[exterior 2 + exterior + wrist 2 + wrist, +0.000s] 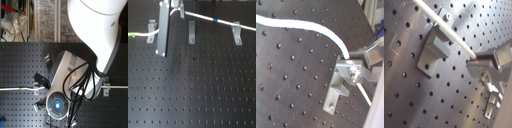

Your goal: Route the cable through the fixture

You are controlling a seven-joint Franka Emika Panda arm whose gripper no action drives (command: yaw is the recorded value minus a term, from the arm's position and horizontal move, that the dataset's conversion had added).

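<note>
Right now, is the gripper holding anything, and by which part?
Yes: the gripper is shut on the cable, pinching a plain white stretch mid-length. In the first exterior view that stretch lies between the green band and the blue band.

— What colours are on the cable (203,17)?
— White, with a green band (132,35) near the board's edge and a blue band (215,20) further along.
— And the board (198,90)?
— Black, dotted with a regular grid of small holes (they catch pale glints in the first wrist view).
— The fixtures?
— The middle fixture (191,31) and its two neighbours are plain grey metal.
</note>
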